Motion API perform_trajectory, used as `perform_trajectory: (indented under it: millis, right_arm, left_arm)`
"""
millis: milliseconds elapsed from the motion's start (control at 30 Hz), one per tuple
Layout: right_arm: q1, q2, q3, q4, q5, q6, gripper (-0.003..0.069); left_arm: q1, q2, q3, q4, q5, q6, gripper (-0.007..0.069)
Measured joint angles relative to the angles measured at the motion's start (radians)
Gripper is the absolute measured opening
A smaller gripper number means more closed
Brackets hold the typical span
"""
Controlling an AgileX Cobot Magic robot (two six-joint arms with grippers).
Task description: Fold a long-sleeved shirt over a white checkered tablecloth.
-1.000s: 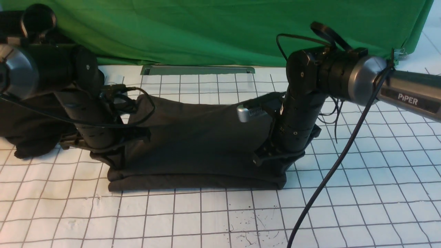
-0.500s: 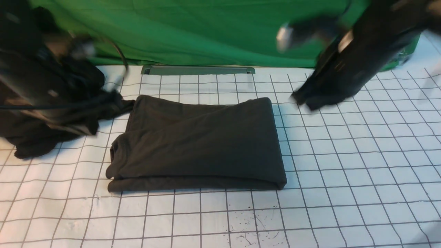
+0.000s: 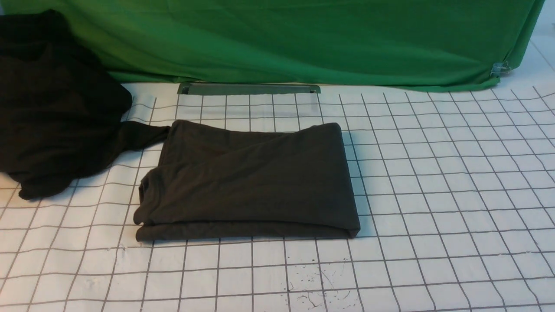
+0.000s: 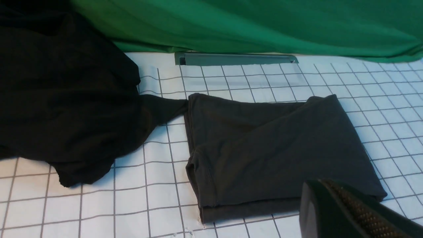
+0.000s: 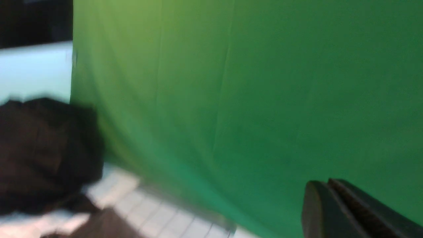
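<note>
2 dark cloths lie on the white checkered tablecloth (image 3: 433,195) that covers the bench. Near the middle, the long-sleeved shirt (image 3: 251,177) sits folded into a neat rectangle, its stacked layers showing along the near edge. To its left a blacker heap of cloth (image 3: 56,117) is bunched up, and 1 tongue of it touches the shirt's far left corner. Behind both hangs a green backdrop (image 3: 303,39), with a grey strip (image 3: 249,88) lying at its foot. Neither arm appears in the front view. The left gripper (image 4: 343,211) shows at the corner of its wrist view above the shirt's near right corner, fingers pressed together and empty. The right gripper (image 5: 333,208), in a blurred view facing the backdrop, is likewise closed on nothing.
</note>
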Motion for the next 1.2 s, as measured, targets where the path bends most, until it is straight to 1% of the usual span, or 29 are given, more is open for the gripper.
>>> perform_trajectory:
  millis: [33, 67, 100, 133, 233, 300, 333, 433, 533, 667, 1100, 1200]
  right_arm:
    - [0.000, -0.093, 0.105, 0.000, -0.091, 0.004, 0.0006]
    - [0.000, -0.131, 0.133, 0.000, -0.126, 0.006, 0.0006]
    - [0.000, -0.214, 0.242, 0.000, -0.205, 0.022, 0.0006]
    - [0.000, -0.268, 0.301, 0.000, -0.256, 0.031, 0.0006]
    - [0.000, -0.387, 0.426, -0.001, -0.362, 0.036, 0.0006]
    - [0.000, -0.445, 0.476, -0.001, -0.395, 0.044, 0.0013]
    - [0.000, -0.452, 0.480, -0.001, -0.398, 0.044, 0.0015]
    - [0.000, -0.481, 0.491, -0.002, -0.423, 0.049, 0.0057]
    - [0.000, -0.481, 0.492, -0.002, -0.426, 0.050, 0.0087]
    - [0.000, -0.481, 0.492, -0.002, -0.425, 0.050, 0.0115]
    - [0.000, -0.481, 0.492, -0.002, -0.424, 0.050, 0.0150]
    - [0.000, -0.481, 0.492, -0.002, -0.423, 0.050, 0.0157]
  left_arm:
    - [0.000, -0.060, 0.073, 0.006, -0.026, -0.015, -0.0004]
    - [0.000, -0.080, 0.095, 0.011, -0.035, -0.021, -0.0004]
    - [0.000, -0.145, 0.171, 0.011, -0.066, -0.042, -0.0004]
    - [0.000, -0.190, 0.224, 0.006, -0.090, -0.057, -0.0004]
    - [0.000, -0.303, 0.358, -0.001, -0.164, -0.098, -0.0004]
    - [0.000, -0.361, 0.444, -0.010, -0.230, -0.106, -0.0004]
    - [0.000, -0.365, 0.450, -0.011, -0.243, -0.106, -0.0004]
    - [0.000, -0.401, 0.515, -0.015, -0.347, -0.107, -0.0003]
    - [0.000, -0.405, 0.527, -0.021, -0.387, -0.109, -0.0003]
    - [0.000, -0.408, 0.527, -0.024, -0.407, -0.109, -0.0002]
    - [0.000, -0.408, 0.527, -0.020, -0.410, -0.107, 0.0003]
    - [0.000, -0.408, 0.531, 0.006, -0.422, -0.055, 0.0003]
